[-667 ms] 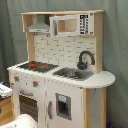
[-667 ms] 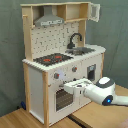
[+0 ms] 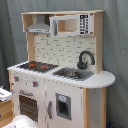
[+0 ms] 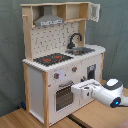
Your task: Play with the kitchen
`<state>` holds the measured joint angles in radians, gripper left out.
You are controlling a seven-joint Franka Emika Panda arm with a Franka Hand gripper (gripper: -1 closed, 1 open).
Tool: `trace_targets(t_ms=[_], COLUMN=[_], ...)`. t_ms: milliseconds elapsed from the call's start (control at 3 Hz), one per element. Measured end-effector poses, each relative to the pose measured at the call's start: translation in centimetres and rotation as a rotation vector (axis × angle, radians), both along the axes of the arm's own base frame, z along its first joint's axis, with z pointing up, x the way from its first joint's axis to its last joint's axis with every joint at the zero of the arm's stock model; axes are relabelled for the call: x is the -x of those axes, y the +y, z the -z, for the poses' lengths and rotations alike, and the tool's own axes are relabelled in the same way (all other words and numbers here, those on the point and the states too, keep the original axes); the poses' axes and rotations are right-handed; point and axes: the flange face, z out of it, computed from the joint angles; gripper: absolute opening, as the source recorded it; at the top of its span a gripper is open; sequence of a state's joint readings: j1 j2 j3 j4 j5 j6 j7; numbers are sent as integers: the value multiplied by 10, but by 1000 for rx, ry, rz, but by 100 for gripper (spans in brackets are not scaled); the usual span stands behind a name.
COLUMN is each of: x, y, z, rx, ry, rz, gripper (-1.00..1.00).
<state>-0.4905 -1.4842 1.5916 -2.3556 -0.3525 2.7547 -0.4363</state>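
Kitchen [image 4: 62, 60] unmoved since moment ago. Arm [image 4: 102, 91] now farther from oven door [image 4: 64, 95]; claw grip cannot tell. Probably door interaction coming.

No legible text, no brand, no numbers on the kitchen [image 3: 60, 75] (microwave panel marks unreadable)
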Motion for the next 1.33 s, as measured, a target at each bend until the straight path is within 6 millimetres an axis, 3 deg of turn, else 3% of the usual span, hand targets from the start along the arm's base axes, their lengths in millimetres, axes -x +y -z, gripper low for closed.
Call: trace_targets(t_ms=[667, 1333], x=[21, 49], y=[-37, -44], z=[-18, -45], rx=[-61, -194], ry=[-46, -110], rz=[87, 143], gripper=[100, 100])
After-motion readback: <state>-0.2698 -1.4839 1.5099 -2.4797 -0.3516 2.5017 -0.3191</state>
